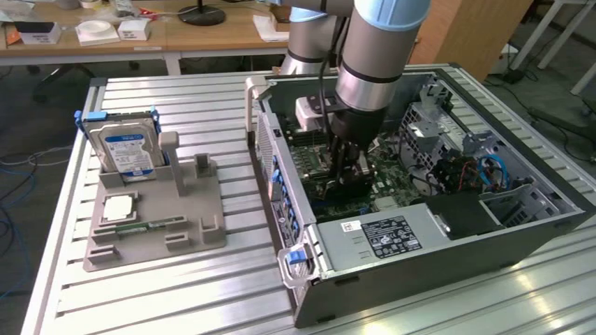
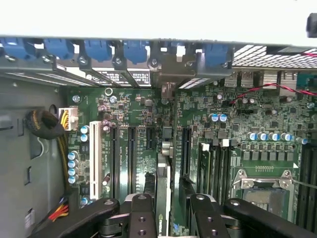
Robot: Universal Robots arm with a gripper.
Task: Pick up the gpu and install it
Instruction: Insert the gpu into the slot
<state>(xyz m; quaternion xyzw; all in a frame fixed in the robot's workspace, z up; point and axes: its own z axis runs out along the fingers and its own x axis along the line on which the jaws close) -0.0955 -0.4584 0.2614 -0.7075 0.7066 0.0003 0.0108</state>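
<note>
GPU card (image 2: 166, 178), seen edge-on in the wrist view as a thin green board with its metal end bracket (image 2: 168, 74) reaching up toward the blue-clipped rear slot openings (image 2: 96, 49), stands upright over the motherboard (image 2: 133, 119) between the long expansion slots. Gripper (image 2: 168, 210) is closed on the card's upper edge, its black fingers (image 2: 141, 213) pressing either face. In the exterior view the arm (image 1: 373, 63) reaches straight down into the open computer case (image 1: 521, 209), and the gripper (image 1: 347, 174) sits low, close above the board; whether the card's edge connector has entered its slot cannot be told. Outside the case, the grey fixture (image 1: 153, 230) carries the blue-labelled hard drive (image 1: 125, 150) and a small memory stick (image 1: 139, 227), both well apart from the work. Judged risks: a card slightly tilted or offset from the slot could jam or bend under downward force; the bracket could catch on the rear panel frame; a card slipping in the fingers would lose alignment; pressing off-slot could damage nearby capacitors (image 2: 270, 136).
</note>
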